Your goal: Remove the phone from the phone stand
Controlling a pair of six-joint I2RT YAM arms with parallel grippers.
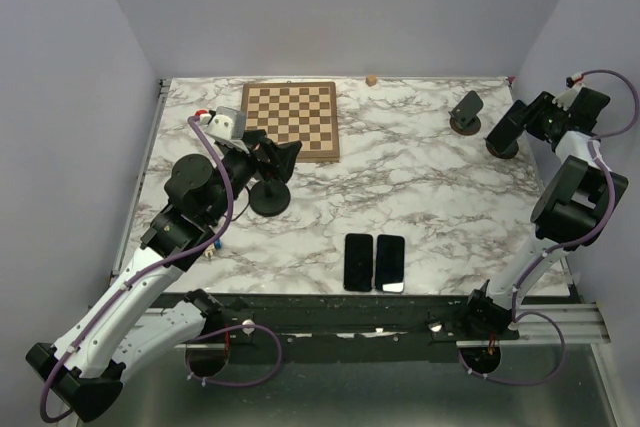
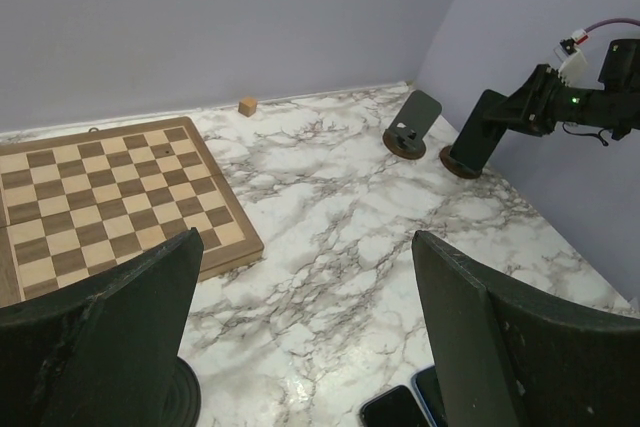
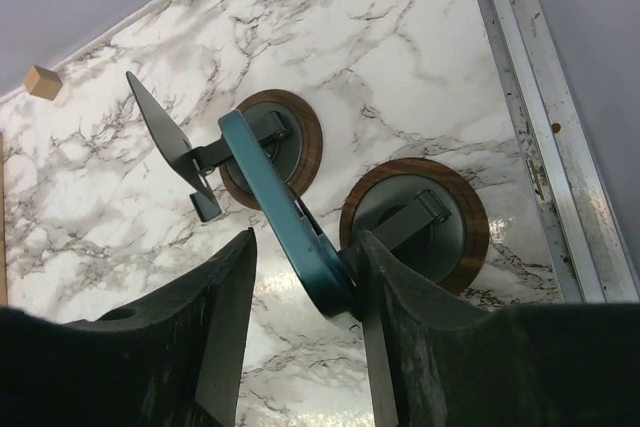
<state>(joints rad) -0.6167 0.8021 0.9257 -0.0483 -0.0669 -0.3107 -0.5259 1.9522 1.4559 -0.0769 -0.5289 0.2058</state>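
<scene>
A teal-edged phone (image 3: 280, 207) leans on a round wood-rimmed phone stand (image 3: 415, 222) at the far right of the table, where it also shows in the top view (image 1: 503, 133). My right gripper (image 3: 305, 247) straddles the phone's lower end. Its right finger (image 3: 400, 297) touches the phone; the left finger (image 3: 215, 317) stands apart from it, so the jaws are open. My left gripper (image 1: 285, 157) is open and empty at the left, above a black round stand base (image 1: 270, 199).
An empty stand (image 1: 466, 112) sits just left of the phone's stand. Two dark phones (image 1: 358, 261) (image 1: 390, 262) lie flat near the front edge. A chessboard (image 1: 290, 120) lies at the back left, with a small wooden cube (image 1: 371, 79) by the back wall.
</scene>
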